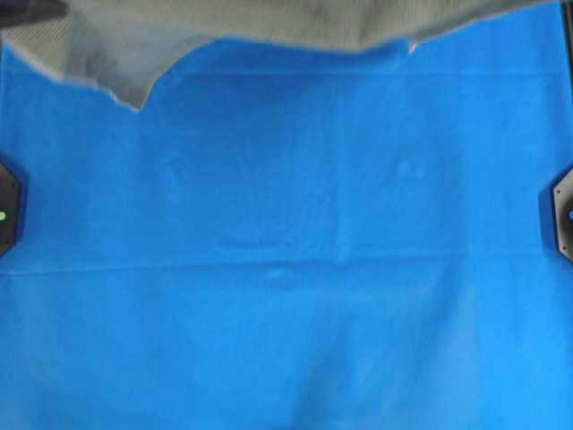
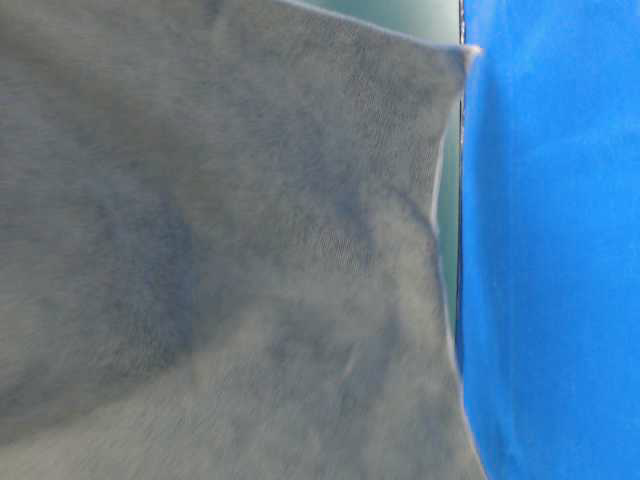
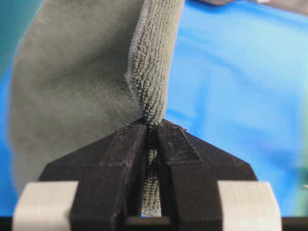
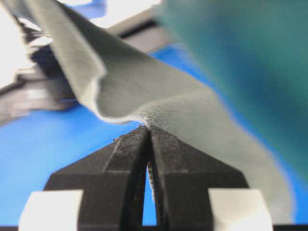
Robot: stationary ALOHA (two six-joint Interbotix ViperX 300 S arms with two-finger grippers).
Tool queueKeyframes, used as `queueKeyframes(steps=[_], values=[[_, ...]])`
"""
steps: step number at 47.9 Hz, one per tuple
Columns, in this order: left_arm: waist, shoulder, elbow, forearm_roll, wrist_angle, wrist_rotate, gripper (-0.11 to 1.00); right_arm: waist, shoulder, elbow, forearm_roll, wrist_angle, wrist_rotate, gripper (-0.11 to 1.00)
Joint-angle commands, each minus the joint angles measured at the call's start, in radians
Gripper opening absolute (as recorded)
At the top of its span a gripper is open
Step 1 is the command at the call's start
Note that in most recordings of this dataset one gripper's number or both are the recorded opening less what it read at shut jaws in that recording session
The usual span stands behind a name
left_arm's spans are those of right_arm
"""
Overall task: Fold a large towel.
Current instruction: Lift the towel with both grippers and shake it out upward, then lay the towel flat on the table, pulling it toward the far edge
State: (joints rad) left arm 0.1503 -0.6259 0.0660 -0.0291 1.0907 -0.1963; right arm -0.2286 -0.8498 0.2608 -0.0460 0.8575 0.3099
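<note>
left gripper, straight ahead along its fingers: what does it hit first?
The towel the left gripper is already clamping; the fabric rises directly ahead. Past it lies the blue sheet, depth unclear.

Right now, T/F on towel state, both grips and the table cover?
1. The left gripper is shut on the grey-green fuzzy microfibre towel. True.
2. The right gripper is open and empty. False: it pinches the towel's edge.
3. The towel lies flat across the middle of the bright blue sheet. False: overhead, it shows only along the top edge.
4. In the table-level view, the towel fills most of the picture. True.
</note>
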Motion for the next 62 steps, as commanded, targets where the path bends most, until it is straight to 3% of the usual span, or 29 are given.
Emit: queueKeyframes(steps=[1,9,17,28,31,37,44,51,57,62], values=[[-0.081,-0.028,-0.029,-0.003,-0.005,-0.08,0.03,0.069,-0.003,-0.032,0.057,-0.021,0.002,0.01],[-0.184,-0.058,-0.029,-0.003,0.002,-0.256,0.03,0.167,-0.012,-0.043,0.138,-0.083,0.037,0.01],[-0.265,-0.061,-0.043,0.003,0.021,-0.391,0.03,0.229,-0.009,-0.044,0.15,-0.146,0.071,0.01],[-0.252,-0.055,-0.097,0.02,0.025,-0.396,0.03,0.23,-0.021,-0.049,0.118,-0.153,0.078,0.01],[-0.206,-0.054,-0.095,0.02,0.046,-0.393,0.03,0.221,-0.021,-0.048,0.097,-0.144,0.087,0.01],[-0.038,-0.051,-0.072,0.021,0.11,-0.371,0.03,0.147,-0.028,-0.037,0.014,-0.092,0.138,0.01],[0.114,-0.04,0.041,0.018,0.109,-0.301,0.03,0.028,-0.028,0.037,-0.092,0.032,0.219,0.01],[0.213,-0.015,0.212,0.017,0.038,-0.245,0.03,-0.061,-0.018,0.173,-0.161,0.106,0.273,0.01],[0.288,0.02,0.341,0.018,-0.072,-0.196,0.03,-0.129,0.003,0.264,-0.227,0.109,0.278,0.01],[0.357,0.049,0.41,0.02,-0.193,-0.095,0.03,-0.213,0.032,0.316,-0.341,0.095,0.278,0.01]])
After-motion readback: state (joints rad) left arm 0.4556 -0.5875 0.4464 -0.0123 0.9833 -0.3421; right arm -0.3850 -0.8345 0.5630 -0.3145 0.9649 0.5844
